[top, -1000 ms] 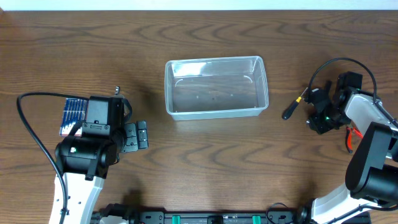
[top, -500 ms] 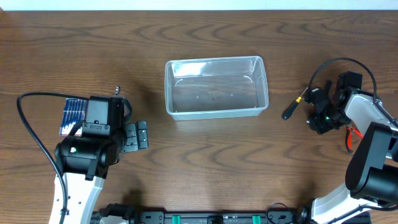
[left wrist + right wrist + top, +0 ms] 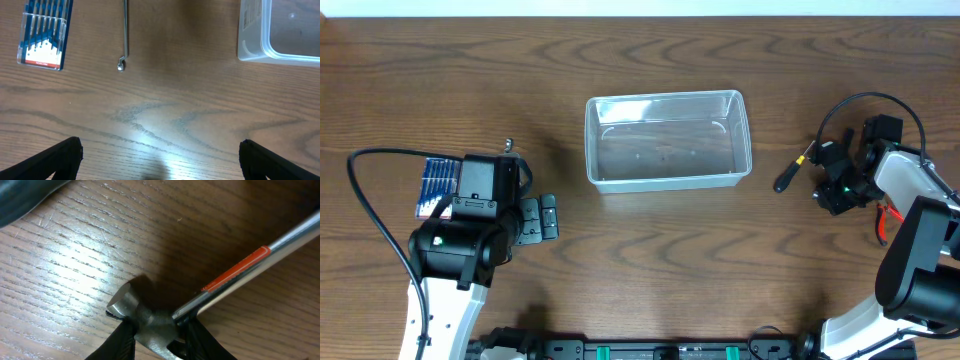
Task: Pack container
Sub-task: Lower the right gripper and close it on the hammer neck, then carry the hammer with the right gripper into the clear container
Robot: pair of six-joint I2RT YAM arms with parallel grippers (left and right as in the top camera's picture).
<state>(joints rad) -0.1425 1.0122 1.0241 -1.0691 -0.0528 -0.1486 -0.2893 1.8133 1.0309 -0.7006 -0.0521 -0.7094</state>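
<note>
The clear plastic container (image 3: 666, 181) stands empty at the table's middle back; its corner shows in the left wrist view (image 3: 252, 47). My right gripper (image 3: 837, 190) is at the right of the container and is shut on the steel head of a hammer (image 3: 145, 317). The hammer's shaft, with an orange band (image 3: 235, 270), runs away from the jaws (image 3: 160, 337) low over the wood. My left gripper (image 3: 545, 217) is open and empty over bare table at the left (image 3: 160, 165).
A blue flat pack of tools (image 3: 435, 180) lies by the left arm, also in the left wrist view (image 3: 44, 32). A thin metal tool (image 3: 125, 35) lies beside it. A black-handled screwdriver (image 3: 788, 172) lies between the container and my right gripper.
</note>
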